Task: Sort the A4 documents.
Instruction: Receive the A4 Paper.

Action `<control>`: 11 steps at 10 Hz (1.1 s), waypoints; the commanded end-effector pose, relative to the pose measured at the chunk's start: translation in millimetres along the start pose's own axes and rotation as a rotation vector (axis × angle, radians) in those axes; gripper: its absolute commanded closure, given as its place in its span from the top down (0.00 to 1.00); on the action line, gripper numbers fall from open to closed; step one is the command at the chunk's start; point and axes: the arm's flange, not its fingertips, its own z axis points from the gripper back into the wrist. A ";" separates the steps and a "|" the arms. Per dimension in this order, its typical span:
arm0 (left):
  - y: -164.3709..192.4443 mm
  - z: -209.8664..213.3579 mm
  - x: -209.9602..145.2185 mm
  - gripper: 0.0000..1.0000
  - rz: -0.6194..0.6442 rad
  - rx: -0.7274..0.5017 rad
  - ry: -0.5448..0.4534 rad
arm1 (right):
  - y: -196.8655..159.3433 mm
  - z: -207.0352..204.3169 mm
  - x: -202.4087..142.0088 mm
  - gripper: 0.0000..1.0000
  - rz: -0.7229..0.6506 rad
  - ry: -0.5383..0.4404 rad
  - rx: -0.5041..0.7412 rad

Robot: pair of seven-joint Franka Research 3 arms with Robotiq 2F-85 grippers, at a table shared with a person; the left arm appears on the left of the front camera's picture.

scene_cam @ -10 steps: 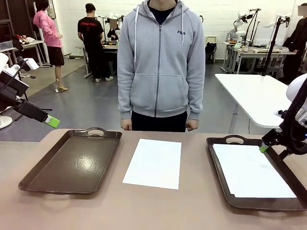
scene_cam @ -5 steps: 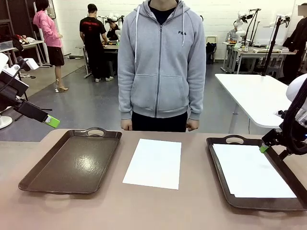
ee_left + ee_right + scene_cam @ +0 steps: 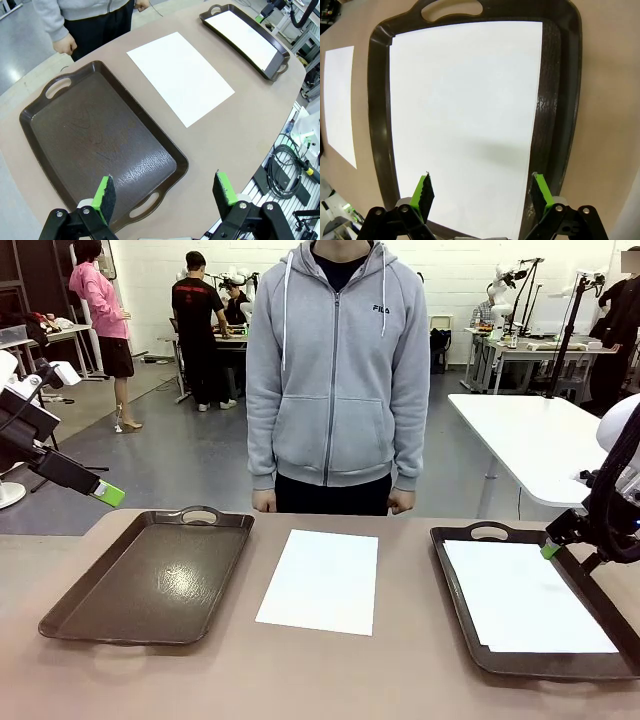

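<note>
At twelve o'clock under my wide-open, empty right gripper (image 3: 480, 192) lie the A4 documents (image 3: 465, 120); next I fetch the loose sheet (image 3: 322, 580).

We see our left claw (image 3: 166, 192) and right claw (image 3: 482, 194) built of black links with silver screws, each finger ending in a bright green pad. The person (image 3: 336, 380) wears a grey zipped hoodie with white drawstrings and dark trousers.
</note>
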 end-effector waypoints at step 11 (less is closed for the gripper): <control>0.5 -0.1 -0.3 1.00 0.001 -0.007 -0.003 | 145.6 153.4 -78.3 1.00 0.900 -0.274 0.386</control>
